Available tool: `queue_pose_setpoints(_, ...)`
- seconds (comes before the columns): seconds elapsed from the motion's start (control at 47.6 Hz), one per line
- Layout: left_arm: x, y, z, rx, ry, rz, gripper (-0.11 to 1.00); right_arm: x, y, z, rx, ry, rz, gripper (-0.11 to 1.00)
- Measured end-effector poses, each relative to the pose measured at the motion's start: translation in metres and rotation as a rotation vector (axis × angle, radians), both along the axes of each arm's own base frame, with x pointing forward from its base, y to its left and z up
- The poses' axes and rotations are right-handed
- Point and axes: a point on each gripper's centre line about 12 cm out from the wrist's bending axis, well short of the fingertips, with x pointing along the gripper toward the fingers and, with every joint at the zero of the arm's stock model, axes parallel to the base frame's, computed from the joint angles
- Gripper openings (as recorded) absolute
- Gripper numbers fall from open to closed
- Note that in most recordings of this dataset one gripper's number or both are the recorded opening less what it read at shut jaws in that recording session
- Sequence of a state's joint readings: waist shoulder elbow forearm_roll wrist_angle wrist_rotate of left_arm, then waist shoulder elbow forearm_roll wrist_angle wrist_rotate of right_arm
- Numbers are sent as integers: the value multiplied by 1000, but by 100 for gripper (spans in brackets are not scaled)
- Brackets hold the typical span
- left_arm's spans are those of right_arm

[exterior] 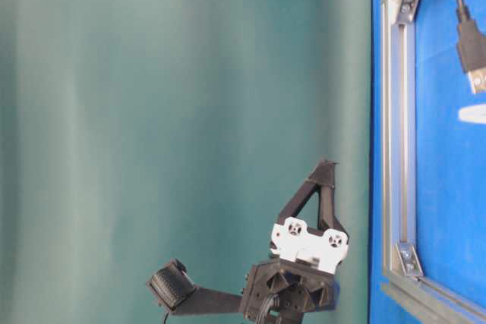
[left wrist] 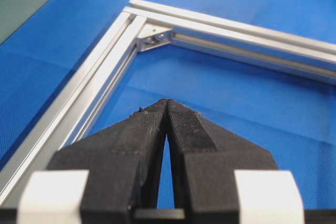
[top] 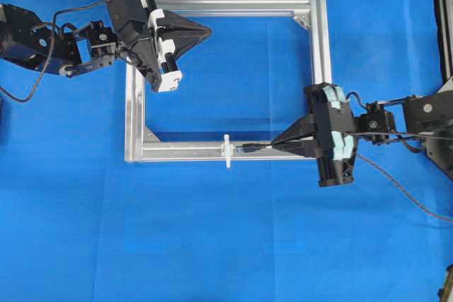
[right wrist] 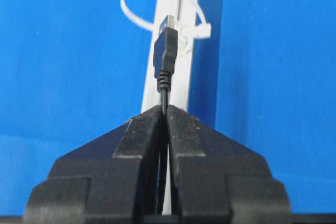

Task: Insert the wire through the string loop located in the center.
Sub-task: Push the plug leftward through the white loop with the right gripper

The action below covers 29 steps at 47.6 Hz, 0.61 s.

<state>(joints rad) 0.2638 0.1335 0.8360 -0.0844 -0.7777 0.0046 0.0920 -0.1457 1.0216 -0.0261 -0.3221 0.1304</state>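
Right now the wire point(right wrist: 164, 64) sits pinched between the closed right fingers point(right wrist: 142, 140), its plug sticking out past their tips. In the right wrist view the plug points toward 12 o'clock, its metal end just short of the loop point(right wrist: 157, 3), which arches over the rail of the frame point(right wrist: 181, 85). Whether the tip has entered the loop cannot be told from that view. From overhead, the plug point(top: 249, 148) lies along the frame's lower rail, just to the 3 o'clock side of the loop point(top: 227, 151), close but apart. The loop stands at about the middle of that rail. The wire's tail trails off from the right gripper point(top: 277, 143) toward 4 o'clock across the desk point(top: 212, 245).

The frame point(top: 134, 118) is a silver square lying flat on the blue desk. The right gripper is over its lower right corner, at about 5 o'clock of the frame, pointing toward 9 o'clock.

The left gripper point(top: 207, 31) is at the frame's upper left corner, near 11 o'clock, pointing toward 3 o'clock. Its fingers point(left wrist: 149, 129) are closed tip to tip with nothing between them, hanging over the blue inside the frame point(left wrist: 231, 30). The table-level view shows the left gripper point(exterior: 326, 165) raised off the desk, and the plug point(exterior: 474, 55) near the top right edge, above the loop point(exterior: 472, 114).
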Motion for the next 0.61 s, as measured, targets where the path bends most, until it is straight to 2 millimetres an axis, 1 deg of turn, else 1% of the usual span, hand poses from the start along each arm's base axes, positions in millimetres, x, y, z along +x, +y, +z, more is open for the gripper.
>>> queue_pose_setpoints(0.61,0,-1,0,2,-1,-3,0,51,4,-5,2,-8,-3,-2)
